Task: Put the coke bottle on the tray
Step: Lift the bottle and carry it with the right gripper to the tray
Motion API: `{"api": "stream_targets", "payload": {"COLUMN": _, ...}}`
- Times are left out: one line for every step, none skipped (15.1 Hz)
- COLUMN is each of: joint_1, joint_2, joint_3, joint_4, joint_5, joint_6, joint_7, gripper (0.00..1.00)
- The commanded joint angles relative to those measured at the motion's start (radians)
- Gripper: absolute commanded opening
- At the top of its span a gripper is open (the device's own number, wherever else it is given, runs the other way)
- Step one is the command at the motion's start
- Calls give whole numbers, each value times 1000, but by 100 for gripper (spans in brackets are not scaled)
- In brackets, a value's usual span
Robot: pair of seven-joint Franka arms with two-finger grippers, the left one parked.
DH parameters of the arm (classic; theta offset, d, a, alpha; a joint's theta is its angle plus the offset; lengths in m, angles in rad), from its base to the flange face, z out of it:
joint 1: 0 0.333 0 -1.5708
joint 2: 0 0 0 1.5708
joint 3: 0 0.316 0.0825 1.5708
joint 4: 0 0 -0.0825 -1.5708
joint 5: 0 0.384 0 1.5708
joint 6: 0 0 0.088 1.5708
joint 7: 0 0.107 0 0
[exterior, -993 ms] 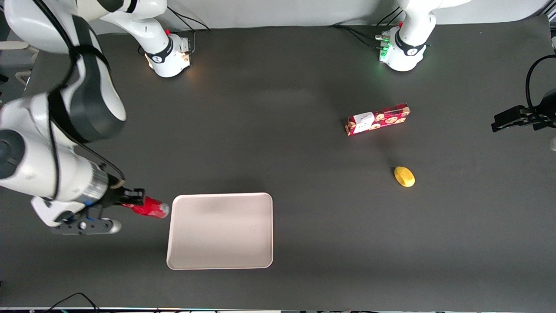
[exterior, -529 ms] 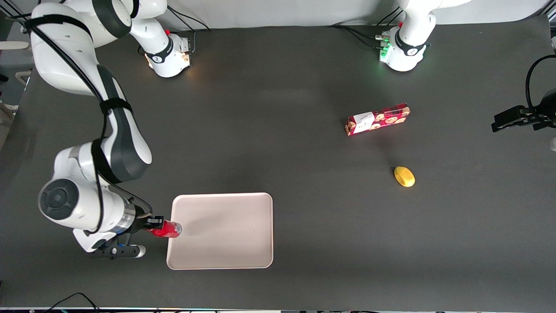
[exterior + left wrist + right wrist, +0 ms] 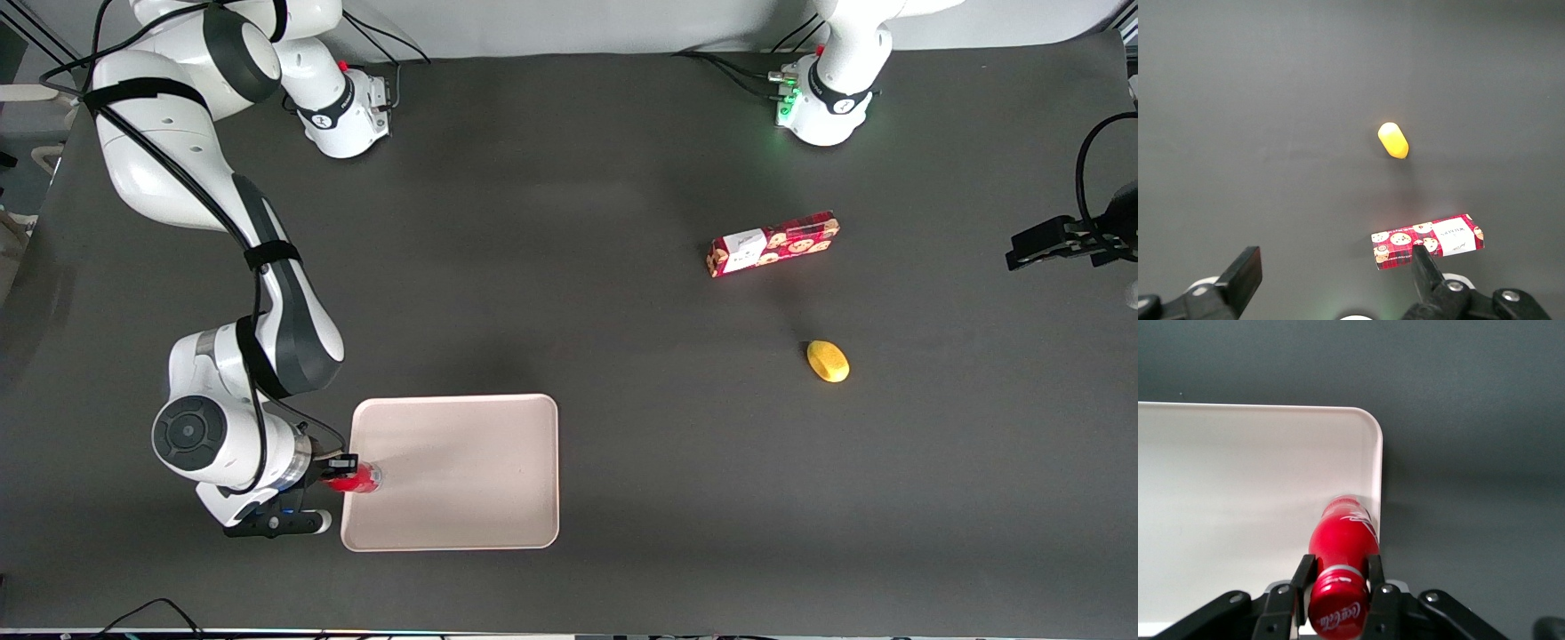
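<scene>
My right gripper (image 3: 342, 472) is shut on the neck of the small red coke bottle (image 3: 358, 480). It holds the bottle over the edge of the cream-pink tray (image 3: 462, 524) at the tray's end toward the working arm. In the right wrist view the gripper (image 3: 1338, 577) has both fingers pressed against the bottle (image 3: 1343, 537) just below its red cap. The bottle's body hangs above the tray (image 3: 1238, 480) just inside its rim and near a rounded corner. I cannot tell whether the bottle's base touches the tray.
A red cookie box (image 3: 773, 244) and a yellow lemon-like object (image 3: 828, 361) lie on the dark table toward the parked arm's end. Both also show in the left wrist view, the box (image 3: 1427, 241) and the yellow object (image 3: 1393, 140).
My right gripper has carried the bottle from beside the tray to over the tray's edge, moving nearer to the front camera and toward the tray. The arm has lowered and reached further out over the table.
</scene>
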Motion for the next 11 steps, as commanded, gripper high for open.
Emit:
{"api": "stream_targets", "payload": {"joint_1": 3, "joint_2": 7, "joint_3": 13, "joint_4": 37, "joint_5": -29, "joint_6": 0, "joint_7": 24, "gripper": 0}}
{"api": "stream_targets", "payload": {"joint_1": 3, "joint_2": 7, "joint_3": 13, "joint_4": 37, "joint_5": -29, "joint_6": 0, "joint_7": 25, "gripper": 0}}
{"api": "stream_targets", "payload": {"joint_1": 3, "joint_2": 7, "joint_3": 13, "joint_4": 35, "joint_5": -29, "joint_6": 0, "joint_7": 33, "gripper": 4}}
{"api": "stream_targets", "payload": {"joint_1": 3, "joint_2": 7, "joint_3": 13, "joint_4": 34, "joint_5": -29, "joint_6": 0, "joint_7": 33, "gripper": 37}}
{"api": "stream_targets", "payload": {"joint_1": 3, "joint_2": 7, "joint_3": 13, "joint_4": 34, "joint_5": -29, "joint_6": 0, "joint_7": 38, "gripper": 60}}
{"api": "stream_targets", "payload": {"joint_1": 3, "joint_2": 7, "joint_3": 13, "joint_4": 34, "joint_5": -31, "joint_6": 1, "joint_7": 38, "gripper": 81}}
{"api": "stream_targets", "payload": {"joint_1": 3, "joint_2": 7, "joint_3": 13, "joint_4": 34, "joint_5": -31, "joint_6": 5, "joint_7": 38, "gripper": 100}}
{"api": "stream_targets", "payload": {"joint_1": 1, "joint_2": 7, "joint_3": 13, "joint_4": 34, "joint_5": -29, "joint_6": 12, "joint_7": 39, "gripper": 100}}
{"api": "stream_targets", "payload": {"joint_1": 1, "joint_2": 6, "joint_3": 15, "joint_4": 34, "joint_5": -29, "joint_6": 12, "joint_7": 38, "gripper": 100}}
{"api": "stream_targets", "payload": {"joint_1": 0, "joint_2": 6, "joint_3": 19, "joint_4": 34, "joint_5": -29, "joint_6": 12, "joint_7": 38, "gripper": 100}}
{"api": "stream_targets", "payload": {"joint_1": 0, "joint_2": 4, "joint_3": 19, "joint_4": 34, "joint_5": -29, "joint_6": 12, "joint_7": 36, "gripper": 100}}
